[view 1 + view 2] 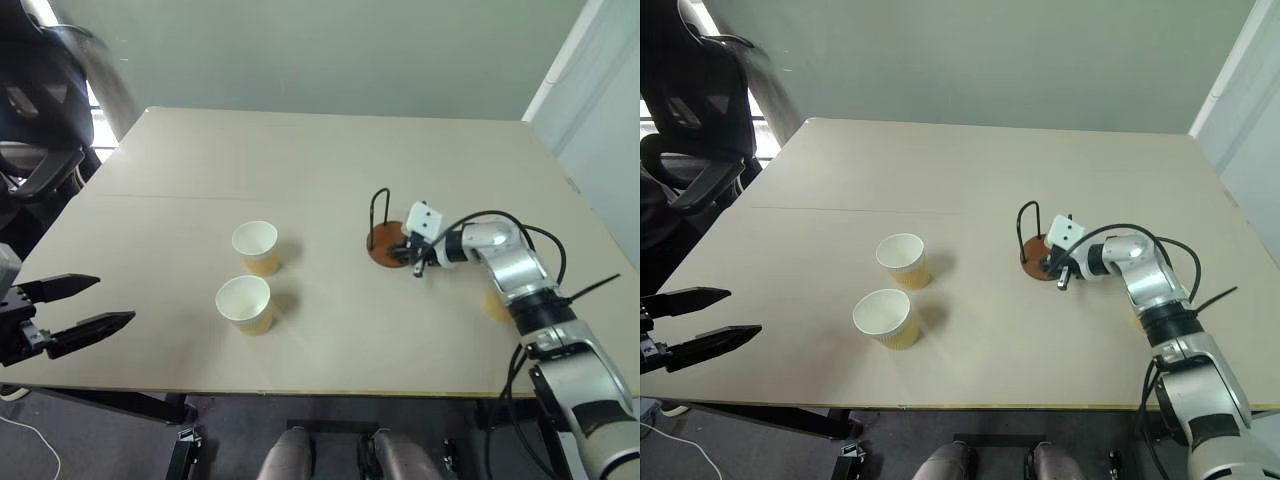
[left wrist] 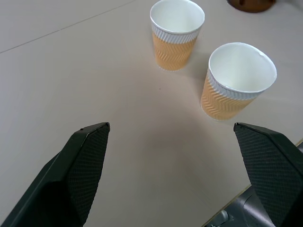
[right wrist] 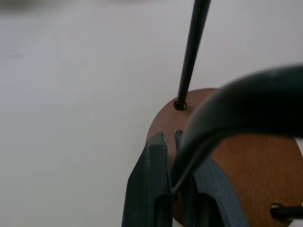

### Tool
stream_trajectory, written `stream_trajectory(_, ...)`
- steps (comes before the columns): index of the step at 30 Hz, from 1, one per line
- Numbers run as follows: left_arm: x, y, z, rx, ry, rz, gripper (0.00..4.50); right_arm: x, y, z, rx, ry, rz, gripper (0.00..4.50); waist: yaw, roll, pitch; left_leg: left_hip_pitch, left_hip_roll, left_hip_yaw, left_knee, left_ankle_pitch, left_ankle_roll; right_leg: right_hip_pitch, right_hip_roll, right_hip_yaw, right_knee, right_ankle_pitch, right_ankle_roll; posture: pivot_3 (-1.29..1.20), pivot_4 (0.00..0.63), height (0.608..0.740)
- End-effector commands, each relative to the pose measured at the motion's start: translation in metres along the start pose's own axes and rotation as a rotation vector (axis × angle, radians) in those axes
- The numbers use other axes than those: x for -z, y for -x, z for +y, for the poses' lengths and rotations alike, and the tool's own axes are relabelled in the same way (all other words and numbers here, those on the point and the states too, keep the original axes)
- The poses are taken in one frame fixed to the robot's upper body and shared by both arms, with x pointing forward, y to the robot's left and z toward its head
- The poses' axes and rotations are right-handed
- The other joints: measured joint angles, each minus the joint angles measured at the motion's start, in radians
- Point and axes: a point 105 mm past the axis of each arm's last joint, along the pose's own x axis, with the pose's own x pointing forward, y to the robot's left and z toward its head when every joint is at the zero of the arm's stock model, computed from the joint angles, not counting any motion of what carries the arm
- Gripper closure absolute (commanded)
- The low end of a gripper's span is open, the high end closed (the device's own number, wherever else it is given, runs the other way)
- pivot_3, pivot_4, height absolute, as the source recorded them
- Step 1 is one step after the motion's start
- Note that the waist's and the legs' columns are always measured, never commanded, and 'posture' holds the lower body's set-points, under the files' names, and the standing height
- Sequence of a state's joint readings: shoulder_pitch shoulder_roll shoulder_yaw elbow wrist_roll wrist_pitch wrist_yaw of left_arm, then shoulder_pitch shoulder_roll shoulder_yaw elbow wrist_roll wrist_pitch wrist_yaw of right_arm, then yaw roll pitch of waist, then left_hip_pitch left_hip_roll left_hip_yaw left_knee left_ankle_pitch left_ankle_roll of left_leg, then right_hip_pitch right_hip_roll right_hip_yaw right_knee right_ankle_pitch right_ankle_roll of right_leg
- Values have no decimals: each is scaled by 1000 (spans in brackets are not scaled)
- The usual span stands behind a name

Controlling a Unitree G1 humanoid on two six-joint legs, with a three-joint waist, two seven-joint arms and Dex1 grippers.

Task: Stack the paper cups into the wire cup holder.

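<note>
- Left gripper [image 1: 85,303]: above the table's [image 1: 330,160] left front part, black fingers spread wide, nothing between them, aimed across at the cups.
- Near cup [image 1: 245,304]: stands upright on the table left of centre, mouth up. Tan-yellow zigzag-ribbed wall, white inside, rolled white rim; tapers toward the foot. Long axis vertical.
- Far cup [image 1: 256,247]: same make, upright, mouth up, just behind the near one and a touch to its right. The two stand close but apart.
- Holder [image 1: 383,235]: right of centre, well apart from the two cups. Round reddish-brown disc lying flat; thin black wire loop rising upright from its left side. In the right wrist view a wire stands in a hole in the disc [image 3: 246,161].
- Right gripper [image 1: 414,256]: at the disc's right edge, fingers pinched together on a wire [image 3: 176,182] over the disc.
- Third cup [image 1: 494,304]: a tan-yellow sliver behind the right forearm, near the front right edge; its pose cannot be told.
</note>
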State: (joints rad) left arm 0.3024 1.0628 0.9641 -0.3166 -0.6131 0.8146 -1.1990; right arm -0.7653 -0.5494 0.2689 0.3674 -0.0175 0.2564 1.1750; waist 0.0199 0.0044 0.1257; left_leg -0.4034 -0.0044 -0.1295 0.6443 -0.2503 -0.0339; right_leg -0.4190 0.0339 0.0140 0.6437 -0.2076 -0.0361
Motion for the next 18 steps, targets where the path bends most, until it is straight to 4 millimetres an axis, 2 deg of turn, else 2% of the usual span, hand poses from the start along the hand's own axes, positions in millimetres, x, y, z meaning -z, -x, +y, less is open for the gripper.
stream_trajectory(1,-10,4,1,-5,-34,-18,0,-26,10,37,-206,68,-98,4456,-1,0,0,0,0,0,0,0,0,0,0,0,0,0,0,0,150,740)
stream_trajectory(4,-10,3,1,4,-33,-15,0,-33,13,82,-383,100,-138,4456,-3,0,0,0,0,0,0,2,2,0,0,0,-1,0,0,0,150,740)
stream_trajectory(7,-10,1,1,14,-32,-13,0,-37,14,105,-463,117,-159,4456,-5,-1,0,1,0,0,0,4,5,2,1,0,-1,0,0,0,150,740)
stream_trajectory(10,-11,-3,2,27,-39,-10,0,-35,6,108,-466,153,-134,4456,-10,-1,-1,2,0,0,0,6,3,2,1,1,-1,-1,-2,0,150,740)
stream_trajectory(12,-13,-4,2,33,-43,-12,0,-35,0,104,-442,164,-128,4456,-11,-2,-1,2,0,0,1,8,2,2,1,1,0,-4,-9,0,150,740)
stream_trajectory(18,-15,-2,3,32,-47,-12,0,-32,-9,103,-410,164,-131,4456,-13,-2,-1,2,0,0,1,16,12,2,1,1,0,-3,-10,0,150,740)
